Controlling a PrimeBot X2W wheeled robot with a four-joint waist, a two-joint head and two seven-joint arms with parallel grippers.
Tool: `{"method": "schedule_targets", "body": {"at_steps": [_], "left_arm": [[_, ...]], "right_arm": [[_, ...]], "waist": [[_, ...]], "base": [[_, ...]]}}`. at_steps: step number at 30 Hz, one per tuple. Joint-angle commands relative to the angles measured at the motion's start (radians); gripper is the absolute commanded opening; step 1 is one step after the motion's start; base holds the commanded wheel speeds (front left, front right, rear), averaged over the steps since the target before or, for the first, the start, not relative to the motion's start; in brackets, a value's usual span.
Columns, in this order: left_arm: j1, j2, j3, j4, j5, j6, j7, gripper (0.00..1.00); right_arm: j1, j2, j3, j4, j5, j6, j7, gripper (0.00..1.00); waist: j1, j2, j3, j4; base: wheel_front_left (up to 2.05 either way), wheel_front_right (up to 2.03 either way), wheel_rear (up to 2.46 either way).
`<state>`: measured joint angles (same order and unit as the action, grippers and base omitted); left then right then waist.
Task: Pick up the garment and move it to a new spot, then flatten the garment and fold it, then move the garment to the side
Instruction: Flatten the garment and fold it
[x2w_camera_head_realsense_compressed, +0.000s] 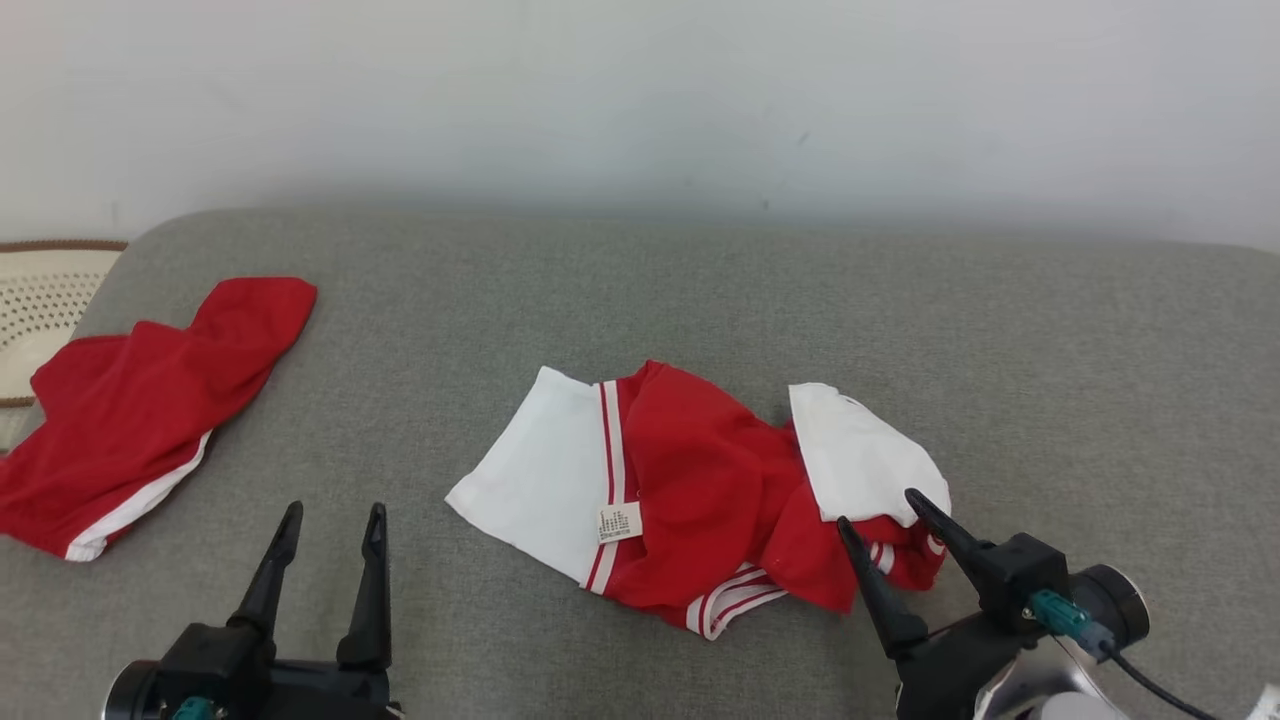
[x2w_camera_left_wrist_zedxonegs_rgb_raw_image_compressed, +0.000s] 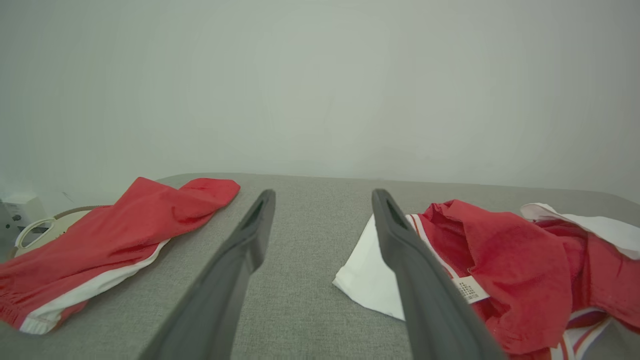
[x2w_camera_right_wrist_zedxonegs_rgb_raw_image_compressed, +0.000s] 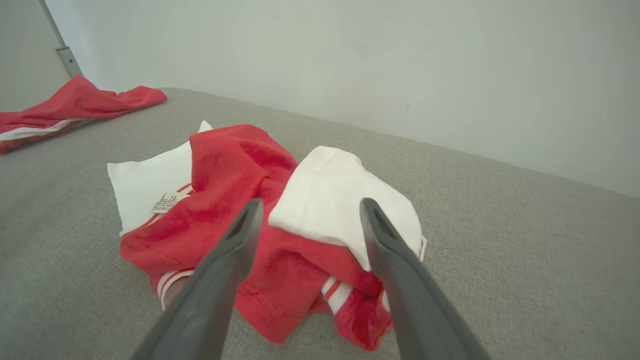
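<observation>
Two garments lie on the grey padded surface (x2w_camera_head_realsense_compressed: 700, 290). The one in the middle, the red and white garment (x2w_camera_head_realsense_compressed: 700, 490), is crumpled in a heap. It has two white panels, one spread flat at its left and one folded over its right side, and one small printed label (x2w_camera_head_realsense_compressed: 619, 522) shows by the striped seam. The second, a red garment with a white stripe (x2w_camera_head_realsense_compressed: 140, 410), sits well apart at the surface's left edge, partly over a cream perforated thing (x2w_camera_head_realsense_compressed: 40, 300) there. There are two grippers, both with their fingers spread wide and nothing between them. The left gripper (x2w_camera_head_realsense_compressed: 335, 510) hangs over bare grey cloth between the two garments, touching neither. The right gripper (x2w_camera_head_realsense_compressed: 878, 508) has its tips at the near right corner of the middle garment, either side of the white fold. I cannot tell whether they touch the fabric.
</observation>
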<state>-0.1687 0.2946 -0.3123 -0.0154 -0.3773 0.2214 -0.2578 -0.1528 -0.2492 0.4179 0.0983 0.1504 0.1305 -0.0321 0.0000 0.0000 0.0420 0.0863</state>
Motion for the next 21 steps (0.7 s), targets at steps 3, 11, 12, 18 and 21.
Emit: {"method": "schedule_targets", "body": {"at_steps": [3, 11, 12, 18, 21], "left_arm": [[-0.021, -0.007, -0.011, 0.014, 0.017, -0.007, -0.007, 1.00], [-0.047, -0.041, -0.006, 0.031, 0.033, -0.029, -0.007, 1.00], [-0.049, -0.045, -0.005, 0.031, 0.036, -0.031, -0.007, 1.00], [-0.055, -0.062, 0.011, 0.033, 0.048, -0.041, -0.007, 1.00], [-0.053, -0.067, 0.021, 0.032, 0.057, -0.044, -0.007, 1.00]], "right_arm": [[-0.041, -0.027, 0.024, 0.034, 0.006, 0.000, 0.031, 1.00], [-0.121, -0.059, 0.058, 0.091, 0.019, 0.000, 0.077, 0.45], [-0.124, -0.058, 0.056, 0.093, 0.026, 0.000, 0.078, 0.28], [-0.114, -0.043, 0.004, 0.057, 0.055, 0.000, 0.056, 0.00], [-0.092, -0.023, -0.058, 0.031, 0.060, 0.000, 0.039, 0.00]], "waist": [[0.0000, 0.0000, 0.054, 0.048], [0.0000, 0.0000, 0.089, 0.054], [0.0000, 0.0000, 0.092, 0.052], [0.0000, 0.0000, 0.103, 0.029], [0.0000, 0.0000, 0.107, 0.010]], "base": [[0.00, 0.00, 0.00], [0.00, 0.00, 0.00], [0.00, 0.00, 0.00], [0.00, 0.00, 0.00], [0.00, 0.00, 0.00]]}}
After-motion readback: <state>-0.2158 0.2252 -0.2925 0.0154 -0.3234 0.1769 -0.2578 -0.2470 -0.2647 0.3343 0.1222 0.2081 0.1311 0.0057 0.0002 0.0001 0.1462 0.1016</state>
